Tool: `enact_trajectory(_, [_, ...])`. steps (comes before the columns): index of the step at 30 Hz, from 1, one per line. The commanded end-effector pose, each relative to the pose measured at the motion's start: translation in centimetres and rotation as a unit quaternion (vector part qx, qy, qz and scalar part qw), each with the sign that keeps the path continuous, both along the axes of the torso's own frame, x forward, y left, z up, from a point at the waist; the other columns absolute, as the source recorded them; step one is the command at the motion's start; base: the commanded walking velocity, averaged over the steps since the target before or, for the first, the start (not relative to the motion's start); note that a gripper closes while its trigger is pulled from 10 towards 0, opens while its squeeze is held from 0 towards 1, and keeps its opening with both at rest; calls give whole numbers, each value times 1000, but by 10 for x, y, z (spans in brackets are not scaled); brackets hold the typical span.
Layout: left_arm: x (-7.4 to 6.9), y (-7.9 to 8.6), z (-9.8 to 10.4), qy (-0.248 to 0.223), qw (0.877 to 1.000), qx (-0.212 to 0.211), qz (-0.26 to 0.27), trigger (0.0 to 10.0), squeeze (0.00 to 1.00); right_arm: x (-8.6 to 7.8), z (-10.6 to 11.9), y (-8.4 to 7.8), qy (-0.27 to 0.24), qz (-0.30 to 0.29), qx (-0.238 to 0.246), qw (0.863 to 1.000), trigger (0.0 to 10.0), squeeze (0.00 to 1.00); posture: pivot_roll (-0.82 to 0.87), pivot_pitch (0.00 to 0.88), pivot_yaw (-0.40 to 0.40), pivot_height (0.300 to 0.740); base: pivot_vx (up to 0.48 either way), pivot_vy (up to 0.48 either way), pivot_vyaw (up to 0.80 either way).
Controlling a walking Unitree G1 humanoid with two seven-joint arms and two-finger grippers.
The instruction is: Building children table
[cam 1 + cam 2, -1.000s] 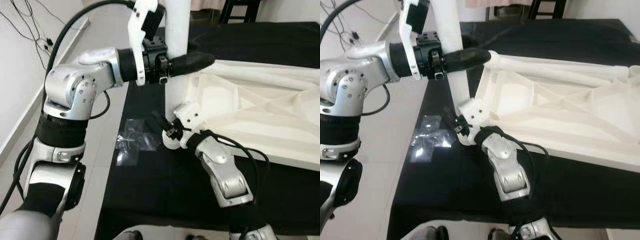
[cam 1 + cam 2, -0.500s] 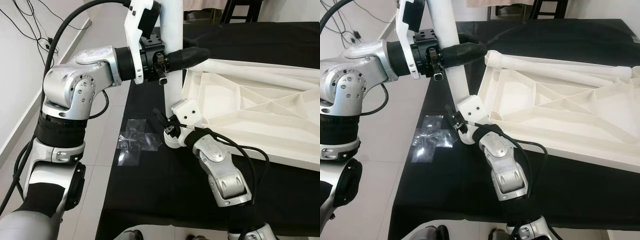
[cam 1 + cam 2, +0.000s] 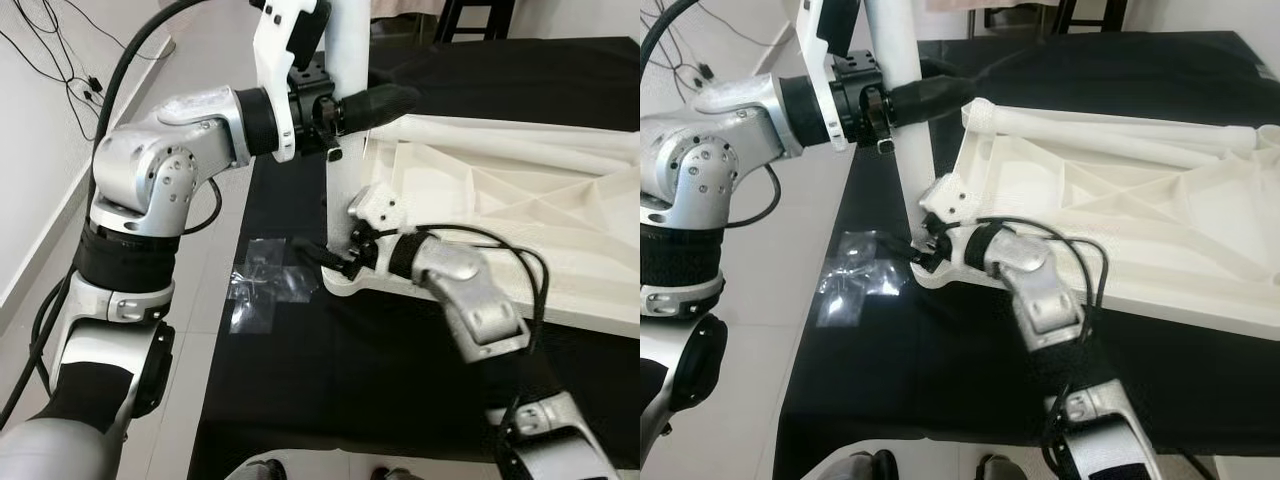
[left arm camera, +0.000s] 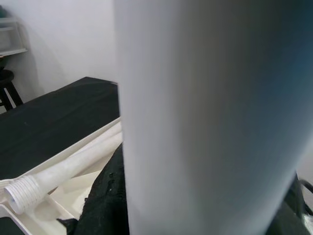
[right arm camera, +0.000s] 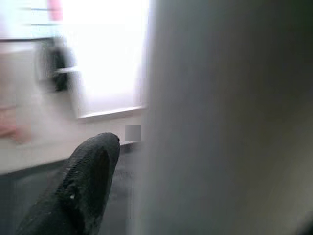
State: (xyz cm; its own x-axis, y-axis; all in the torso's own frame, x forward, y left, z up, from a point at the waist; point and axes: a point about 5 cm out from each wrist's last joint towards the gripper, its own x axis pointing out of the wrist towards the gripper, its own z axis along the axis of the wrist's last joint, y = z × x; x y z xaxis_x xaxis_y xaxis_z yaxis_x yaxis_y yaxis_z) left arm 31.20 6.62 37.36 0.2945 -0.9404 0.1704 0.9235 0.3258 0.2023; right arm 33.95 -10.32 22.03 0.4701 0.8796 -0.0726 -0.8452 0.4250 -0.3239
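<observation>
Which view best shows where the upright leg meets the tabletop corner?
The right eye view: the leg drops to the tabletop corner beside the right gripper. The left eye view shows the same. Both wrist views show blank leg surface, too close.

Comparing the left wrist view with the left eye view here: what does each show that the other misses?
Left wrist view alone: the ribbed threaded end of the spare leg lying on the tabletop. Left eye view alone: the left gripper clamped on the upright leg, the right gripper at its base, and a plastic bag. Both share the upright leg and the upturned tabletop.
</observation>
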Motion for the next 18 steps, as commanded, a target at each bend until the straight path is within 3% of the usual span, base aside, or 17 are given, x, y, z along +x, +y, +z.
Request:
enact_trajectory(1, [-2,-8,-6,11,1000,19,-20,0,0,5,17,-1,-2,56,12,998,10000,0,39,185,53,740,0,0,0])
enact_trajectory(7, [-3,-11,-7,11,999,21,-25,0,0,19,26,1,16,70,22,997,10000,0,47,188,57,740,0,0,0])
enact_trajectory(8, [-5,-12,-6,10,999,23,-28,0,0,20,27,4,20,88,25,996,2941,0,51,189,60,740,0,0,0])
enact_trajectory(9, [-5,-12,-6,10,999,23,-28,0,0,20,27,4,20,88,25,996,2941,0,51,189,60,740,0,0,0])
enact_trajectory(10, [-6,-12,-7,9,999,25,-30,0,0,21,28,7,21,102,26,994,0,0,53,189,61,740,0,0,0])
enact_trajectory(18, [-7,-16,-8,4,999,34,-39,0,0,22,25,14,27,141,21,989,0,0,54,187,66,740,0,0,0])
